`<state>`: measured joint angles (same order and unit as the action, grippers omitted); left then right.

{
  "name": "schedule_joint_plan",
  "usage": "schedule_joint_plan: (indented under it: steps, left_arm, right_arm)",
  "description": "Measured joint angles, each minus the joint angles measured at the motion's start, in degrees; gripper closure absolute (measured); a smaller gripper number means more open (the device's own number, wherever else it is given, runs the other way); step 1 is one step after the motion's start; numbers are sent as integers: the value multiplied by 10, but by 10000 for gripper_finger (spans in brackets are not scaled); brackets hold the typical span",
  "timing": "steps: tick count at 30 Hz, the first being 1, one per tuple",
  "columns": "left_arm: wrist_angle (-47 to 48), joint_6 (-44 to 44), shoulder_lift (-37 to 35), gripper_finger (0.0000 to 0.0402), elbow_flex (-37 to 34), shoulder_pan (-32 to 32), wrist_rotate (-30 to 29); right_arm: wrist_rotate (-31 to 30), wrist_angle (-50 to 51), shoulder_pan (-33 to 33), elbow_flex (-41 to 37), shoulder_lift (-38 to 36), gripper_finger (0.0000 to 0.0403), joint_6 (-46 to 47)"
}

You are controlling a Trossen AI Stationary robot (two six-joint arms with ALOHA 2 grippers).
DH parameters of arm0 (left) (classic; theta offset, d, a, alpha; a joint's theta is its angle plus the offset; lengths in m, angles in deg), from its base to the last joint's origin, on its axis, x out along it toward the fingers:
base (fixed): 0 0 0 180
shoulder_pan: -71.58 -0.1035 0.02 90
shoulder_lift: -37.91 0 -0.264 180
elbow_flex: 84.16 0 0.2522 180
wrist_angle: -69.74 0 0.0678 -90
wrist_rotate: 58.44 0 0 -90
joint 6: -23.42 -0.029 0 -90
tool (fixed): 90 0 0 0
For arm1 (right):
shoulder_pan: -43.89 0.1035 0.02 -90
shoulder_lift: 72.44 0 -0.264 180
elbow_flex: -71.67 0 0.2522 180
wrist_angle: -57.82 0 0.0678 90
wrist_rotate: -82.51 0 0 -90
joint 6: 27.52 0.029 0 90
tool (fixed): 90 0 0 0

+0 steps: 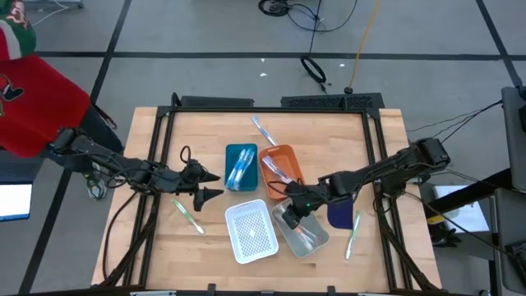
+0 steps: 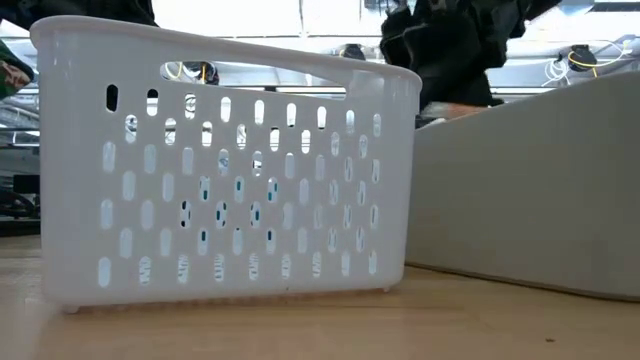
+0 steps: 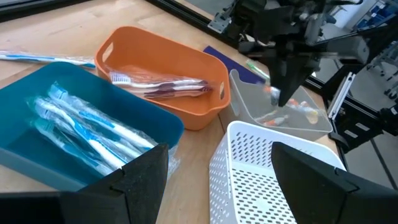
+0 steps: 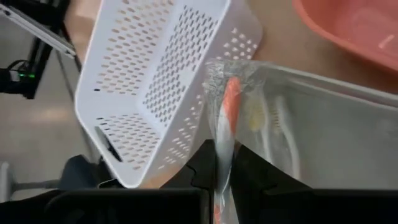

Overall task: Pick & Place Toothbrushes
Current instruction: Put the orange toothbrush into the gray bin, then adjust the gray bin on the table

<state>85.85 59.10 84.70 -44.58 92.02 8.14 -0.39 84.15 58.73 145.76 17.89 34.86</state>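
Observation:
My right gripper (image 1: 294, 212) hangs over the grey tray (image 1: 302, 232), shut on a wrapped toothbrush with an orange accent (image 4: 229, 106). More toothbrushes lie in the blue tray (image 3: 81, 124), the orange tray (image 3: 163, 87) and the grey tray (image 3: 292, 112). Loose ones lie flat on the table: one behind the trays (image 1: 263, 130), a green one at the left (image 1: 188, 215) and a green one at the right (image 1: 352, 234). My left gripper (image 1: 209, 185) stands open left of the blue tray, holding nothing. My right gripper pinches the orange-accented toothbrush, in its clear wrapper, between its two fingers partway along the stick (image 4: 221, 163). The fingers slant down from the table's right. The brush runs on ahead of them, over the grey tray's rim beside the white basket.
An empty white perforated basket (image 1: 251, 230) stands near the front edge, close beside the grey tray. A dark blue flat piece (image 1: 341, 212) lies right of the grey tray. A person in a red sleeve (image 1: 33, 99) is at the far left. Bare wood shows at front left.

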Motion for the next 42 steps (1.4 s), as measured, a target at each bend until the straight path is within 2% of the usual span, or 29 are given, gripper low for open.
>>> schedule_joint_plan:
  steps: [3,9,16,27,34,37,42]
  left_arm:
    - [0,0,0,117,0,0,0]
    - [0,2,0,117,0,0,0]
    - [-1,6,0,117,0,0,0]
    - [-1,6,0,117,0,0,-1]
    - [-1,6,0,117,0,0,-1]
    - [0,5,0,117,0,0,-2]
    - [0,5,0,117,0,0,-2]
  right_arm:
    - [-27,24,9,0,-7,385,-9]
    - [-41,40,22,1,-1,385,-35]
    - [-38,60,21,0,3,381,-67]
    - [5,51,21,0,3,362,-114]
    - [14,21,21,0,2,320,-136]
    - [36,33,21,1,2,294,-151]
    - [37,58,20,1,2,271,-153]
